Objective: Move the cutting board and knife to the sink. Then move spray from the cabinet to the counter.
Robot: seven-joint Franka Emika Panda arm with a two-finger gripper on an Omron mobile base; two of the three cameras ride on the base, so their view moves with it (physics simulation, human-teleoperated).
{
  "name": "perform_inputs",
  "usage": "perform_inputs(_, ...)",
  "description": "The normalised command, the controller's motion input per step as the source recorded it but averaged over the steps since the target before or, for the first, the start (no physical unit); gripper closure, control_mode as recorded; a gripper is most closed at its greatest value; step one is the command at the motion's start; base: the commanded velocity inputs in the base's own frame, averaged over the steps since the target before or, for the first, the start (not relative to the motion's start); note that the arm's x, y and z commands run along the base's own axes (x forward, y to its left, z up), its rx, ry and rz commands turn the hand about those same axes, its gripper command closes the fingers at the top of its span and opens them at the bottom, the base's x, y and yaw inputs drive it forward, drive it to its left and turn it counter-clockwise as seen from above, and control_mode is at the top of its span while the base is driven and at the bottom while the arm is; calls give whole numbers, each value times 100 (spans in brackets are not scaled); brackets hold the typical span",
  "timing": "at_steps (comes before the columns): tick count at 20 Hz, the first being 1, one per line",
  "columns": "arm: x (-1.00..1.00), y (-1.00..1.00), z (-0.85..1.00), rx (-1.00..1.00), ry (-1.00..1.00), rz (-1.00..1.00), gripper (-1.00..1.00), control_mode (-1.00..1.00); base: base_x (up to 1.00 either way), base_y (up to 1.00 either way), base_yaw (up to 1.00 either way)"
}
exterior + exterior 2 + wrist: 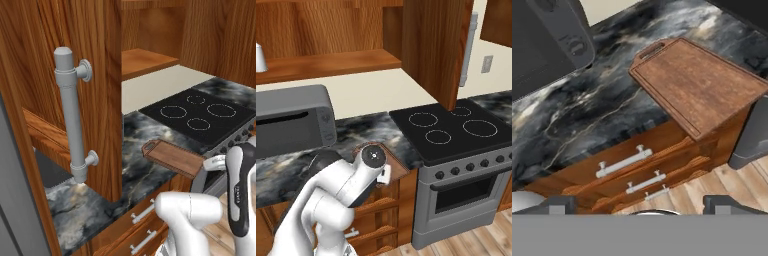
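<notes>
Brown wood fills the left of the left base view: the cabinet (107,75) door stands swung open, its long grey bar handle (72,117) upright on the door face. Right of it runs the dark marbled tabletop (135,145), and on that lies the cutting board (172,157), flat, with its slotted handle end pointing toward the cabinet door and its far end reaching the tabletop's front edge next to the black stovetop (200,112). The white arm (200,210) rises at the lower right, just in front of the board.

From the right base view, a grey microwave (293,120) sits at the left on the tabletop, a wooden shelf (326,62) with a white object at its left end runs above it, the board (396,162) shows partly behind the arm's wrist, and the stove (461,170) stands to the right.

Seen from the hand, the microwave (547,40) takes the upper left, the board (699,85) lies up and to the right with its corner hanging slightly past the tabletop edge above the wooden drawers (637,165), and the gripper (639,207) hangs low in front of those drawers, close to the board. Its jaws stand spread wide with nothing between them, one dark fingertip (559,205) at the left and the other at the right.
</notes>
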Motion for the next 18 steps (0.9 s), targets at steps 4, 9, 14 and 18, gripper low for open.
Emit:
perform_inputs(4,0,-34,14,24,0,-13,-100,-100,0,0,0)
perform_inputs(9,0,-36,8,24,7,-3,-100,-100,0,0,0)
perform_inputs(14,0,-26,-12,19,1,0,-100,-100,0,0,0)
perform_inputs(18,9,-19,-21,11,0,1,-100,-100,0,0,0)
